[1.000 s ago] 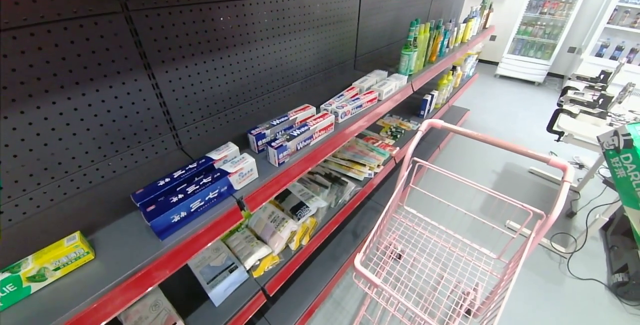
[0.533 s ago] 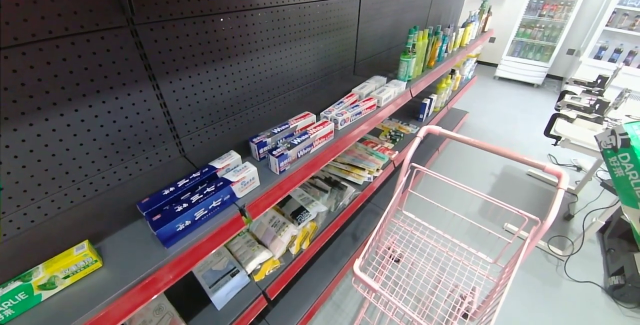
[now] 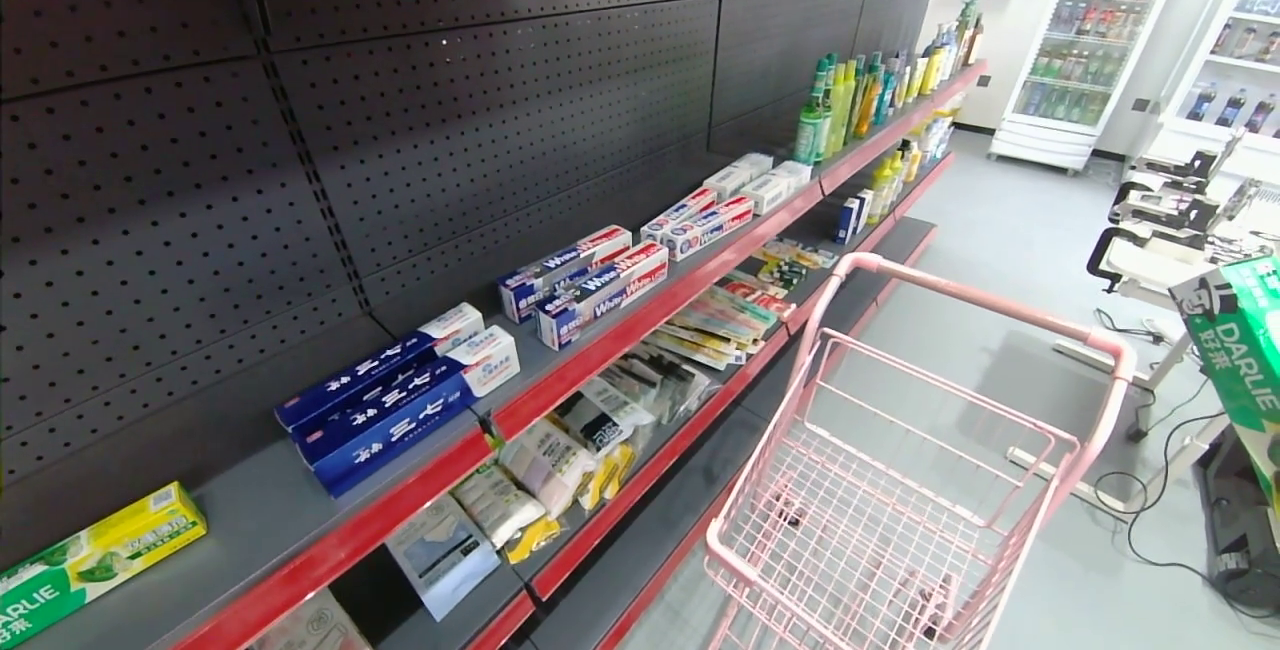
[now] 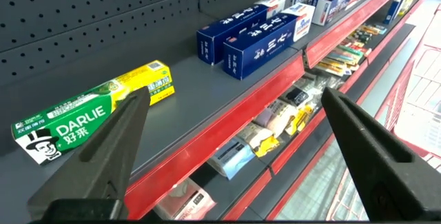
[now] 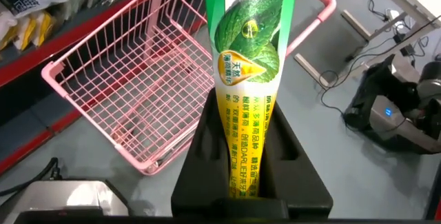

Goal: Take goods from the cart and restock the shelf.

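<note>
While the right gripper (image 5: 247,124) clamps the green toothpaste box (image 3: 1240,350) at far right and the left gripper (image 4: 234,148) gapes empty, this looks like the carry, next swinging it onto the shelf (image 3: 255,490), lower left.

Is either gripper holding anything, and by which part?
The right gripper holds the green-and-yellow toothpaste box by its yellow end, one finger on each side. The left gripper is open and empty.

A shop is shown: a red-edged shelf (image 3: 600,340) backed by black pegboard (image 3: 500,110) is stocked with toothpaste boxes (image 3: 600,290) and bottles (image 3: 840,100), a pink cart (image 3: 980,300) is parked alongside, and a glass-door drinks fridge (image 3: 1080,40) is seen beyond.
</note>
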